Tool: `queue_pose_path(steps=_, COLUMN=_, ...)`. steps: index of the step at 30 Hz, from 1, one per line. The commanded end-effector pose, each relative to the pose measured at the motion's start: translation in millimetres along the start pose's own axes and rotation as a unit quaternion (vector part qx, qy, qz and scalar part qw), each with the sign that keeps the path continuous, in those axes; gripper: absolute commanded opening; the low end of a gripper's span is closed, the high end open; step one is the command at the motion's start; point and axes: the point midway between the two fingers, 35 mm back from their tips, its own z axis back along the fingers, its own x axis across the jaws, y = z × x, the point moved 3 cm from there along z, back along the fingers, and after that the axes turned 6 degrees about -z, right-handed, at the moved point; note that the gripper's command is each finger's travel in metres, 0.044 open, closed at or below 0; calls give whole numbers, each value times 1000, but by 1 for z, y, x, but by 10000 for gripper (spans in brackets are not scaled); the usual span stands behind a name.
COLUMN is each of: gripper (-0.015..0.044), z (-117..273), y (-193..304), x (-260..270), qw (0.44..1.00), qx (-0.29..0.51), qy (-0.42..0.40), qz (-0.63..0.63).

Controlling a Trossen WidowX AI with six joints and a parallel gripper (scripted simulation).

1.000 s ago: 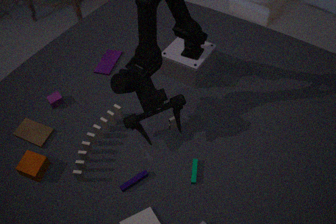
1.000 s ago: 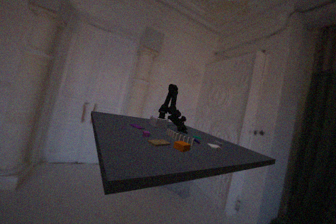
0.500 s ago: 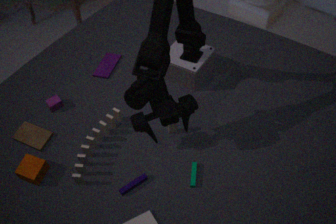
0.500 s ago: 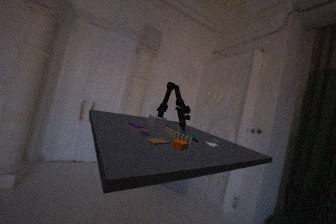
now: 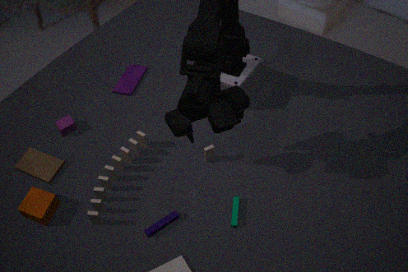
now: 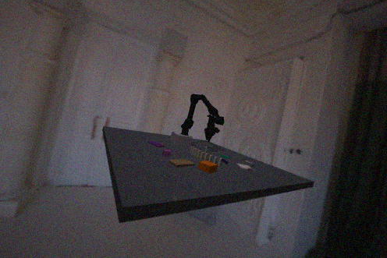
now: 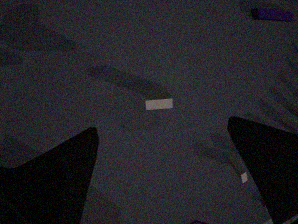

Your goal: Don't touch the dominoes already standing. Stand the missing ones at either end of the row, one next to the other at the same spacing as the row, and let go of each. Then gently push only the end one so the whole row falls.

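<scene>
Several pale dominoes stand upright in a curved row (image 5: 108,168) in the top view; the row also shows small in the exterior view. One separate pale domino (image 5: 209,153) (image 7: 159,104) stands upright to the right of the row's far end. My gripper (image 5: 206,134) (image 6: 208,139) (image 7: 166,129) is open and empty, pointing down above and a little behind this separate domino. In the wrist view its pale top lies just ahead of the gap between the fingertips. A row domino (image 7: 244,177) shows beside the right finger, partly hidden by it.
A purple bar (image 5: 162,223) (image 7: 275,14) and a green bar (image 5: 235,211) lie nearer the top camera. Left of the row are an orange block (image 5: 39,205) (image 6: 207,166), a tan slab (image 5: 39,164) and a magenta cube (image 5: 66,125). A purple slab (image 5: 131,79) lies behind. A white slab (image 5: 173,265) lies in front.
</scene>
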Motion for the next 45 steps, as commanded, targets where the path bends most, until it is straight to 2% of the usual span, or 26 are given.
queue_pose_path(steps=1, gripper=440, z=-4, y=0, x=-1, qw=1000, qx=6, qy=5, qz=5)
queue_pose_path(steps=7, gripper=440, z=-60, y=1, x=-1, qw=1000, qx=6, qy=5, qz=5)
queue_pose_path(steps=22, gripper=440, z=-77, y=2, x=-1, qw=1000, qx=6, qy=5, qz=5)
queue_pose_path(steps=35, gripper=107, z=-77, y=2, x=-1, qw=1000, qx=6, qy=5, qz=5)
queue_pose_path(steps=45, gripper=107, z=-74, y=2, x=-1, qw=1000, qx=6, qy=5, qz=5)
